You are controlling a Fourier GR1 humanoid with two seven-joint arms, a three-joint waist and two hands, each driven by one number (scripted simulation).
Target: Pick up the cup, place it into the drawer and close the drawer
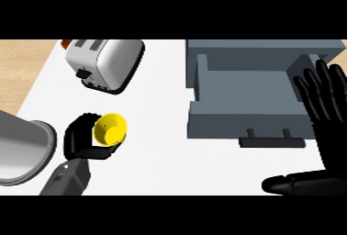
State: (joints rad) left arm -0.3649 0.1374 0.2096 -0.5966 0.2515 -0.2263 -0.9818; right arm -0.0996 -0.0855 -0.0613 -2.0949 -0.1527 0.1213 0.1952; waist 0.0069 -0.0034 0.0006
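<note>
Left hand: curled round the small yellow plastic cup, to carry it.
Right hand: released, fingers straight, beside the open grey box drawer.

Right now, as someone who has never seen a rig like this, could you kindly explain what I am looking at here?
This single picture looks steeply down from the robot's head onto a white counter. The left robot hand, black on a grey forearm, curls round a yellow cup. The right robot hand is open, fingers straight, beside a grey drawer that stands pulled out, its handle facing the robot. A toaster sits at the back left, and a metal pot shows at the left edge.
</note>
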